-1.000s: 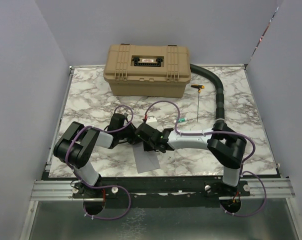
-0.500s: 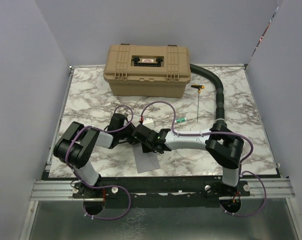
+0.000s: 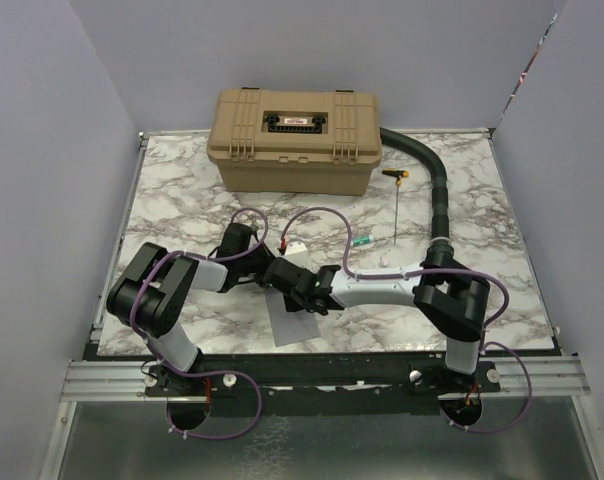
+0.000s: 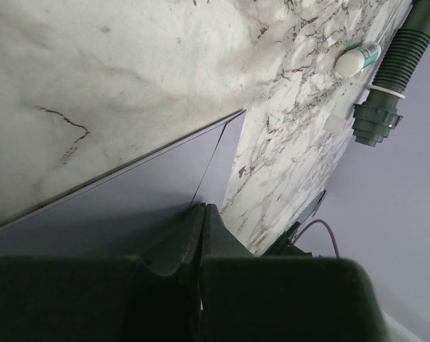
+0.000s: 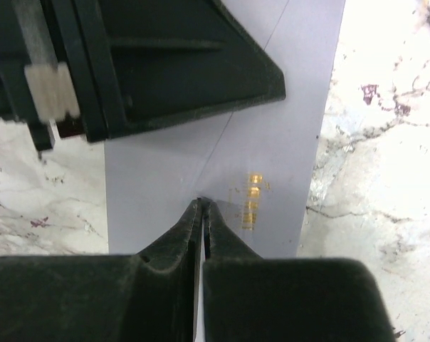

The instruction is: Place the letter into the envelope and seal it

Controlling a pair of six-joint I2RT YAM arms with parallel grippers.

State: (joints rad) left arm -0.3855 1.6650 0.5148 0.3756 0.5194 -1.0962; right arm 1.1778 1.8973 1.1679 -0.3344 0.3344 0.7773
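Note:
The grey-lavender envelope (image 3: 292, 320) lies flat on the marble table near the front edge, its flap seams showing as thin lines. My left gripper (image 3: 263, 276) is shut, and its tips (image 4: 203, 208) rest low over the envelope (image 4: 129, 192) near one corner. My right gripper (image 3: 279, 272) is also shut; its tips (image 5: 202, 201) touch the envelope (image 5: 279, 135) at a seam line, beside a small gold print. The left gripper's body (image 5: 165, 64) fills the top of the right wrist view. The letter is hidden from every view.
A tan case (image 3: 297, 140) stands closed at the back. A black ribbed hose (image 3: 437, 190) curves along the right, with a yellow-handled screwdriver (image 3: 396, 205) beside it. A small white-and-green tube (image 3: 362, 242) lies right of the grippers.
The right arm's wrist has slid a little left and toward the front over the envelope, and its cable loop has shifted. The left arm has barely moved.

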